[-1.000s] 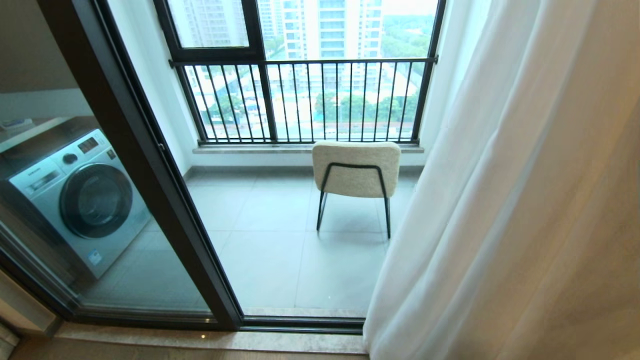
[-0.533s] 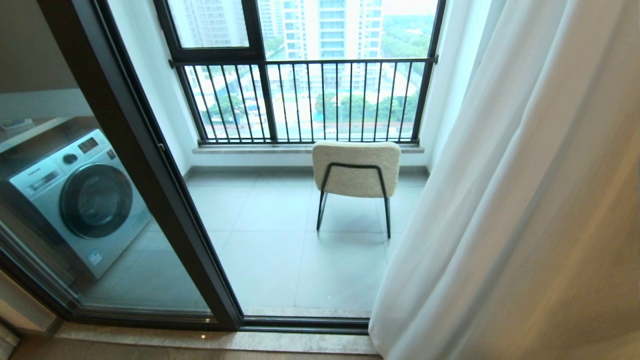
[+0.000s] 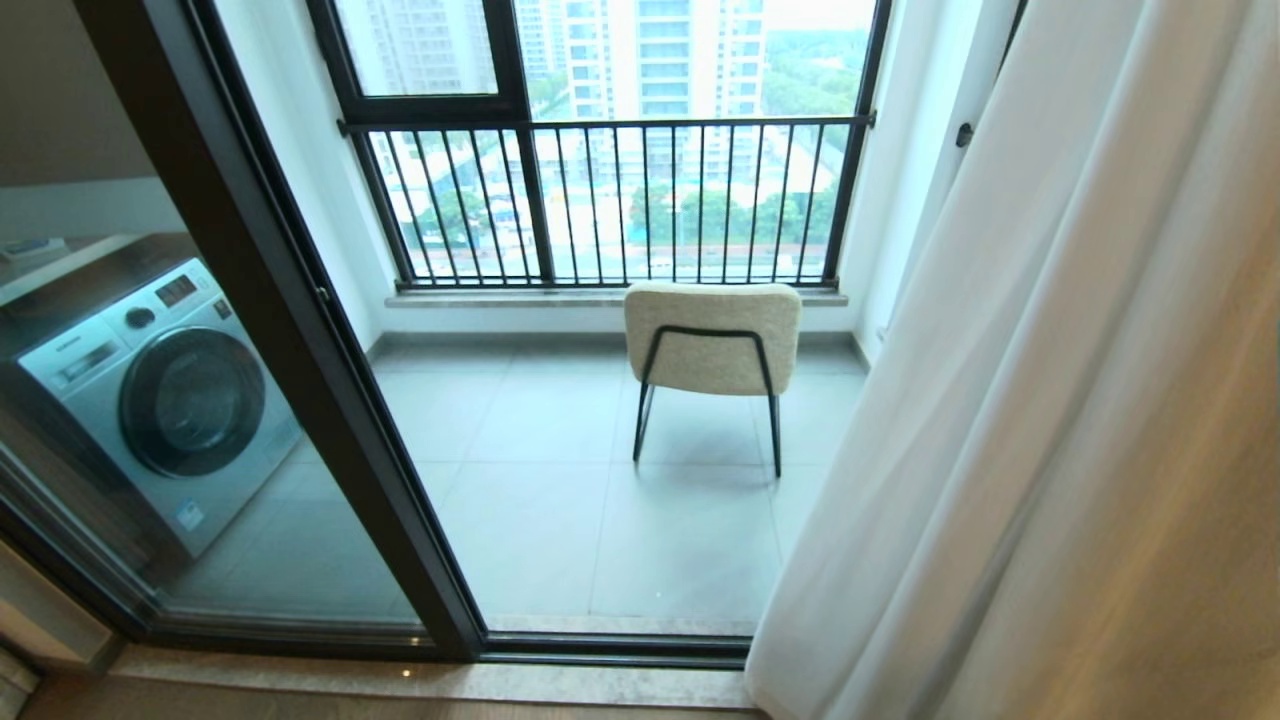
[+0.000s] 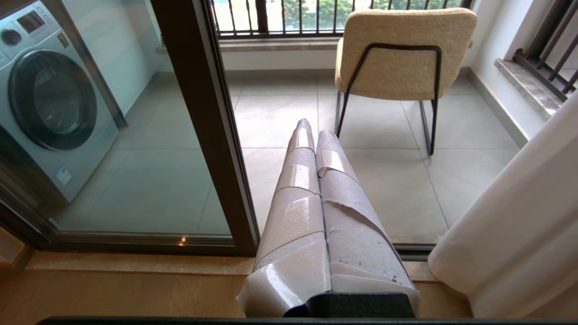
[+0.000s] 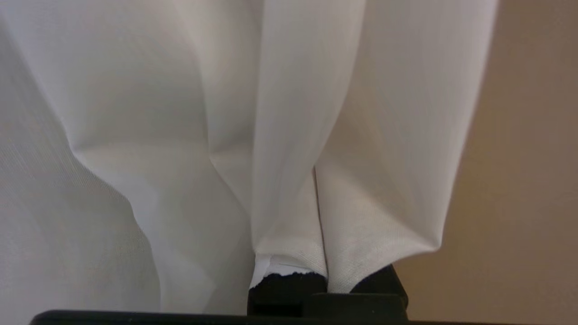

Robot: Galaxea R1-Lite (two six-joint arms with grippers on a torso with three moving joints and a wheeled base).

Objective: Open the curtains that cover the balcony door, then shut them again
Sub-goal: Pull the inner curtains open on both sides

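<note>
Pinched together on a fold of the curtains (image 5: 289, 180), the right gripper (image 5: 316, 280) has fabric draped over it; the left gripper (image 4: 314, 131), fingers together, holds nothing. Bunched right of the balcony door (image 3: 300, 330), this light, soft, slippery sheer is probably best gripped at its leading edge.

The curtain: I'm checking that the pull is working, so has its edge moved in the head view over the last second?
Yes. The curtain edge has drawn rightward, away from the chair, uncovering more balcony floor.

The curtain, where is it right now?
In the head view the curtain hangs bunched at the right, beside the chair, its fabric pinched in the right gripper.
</note>
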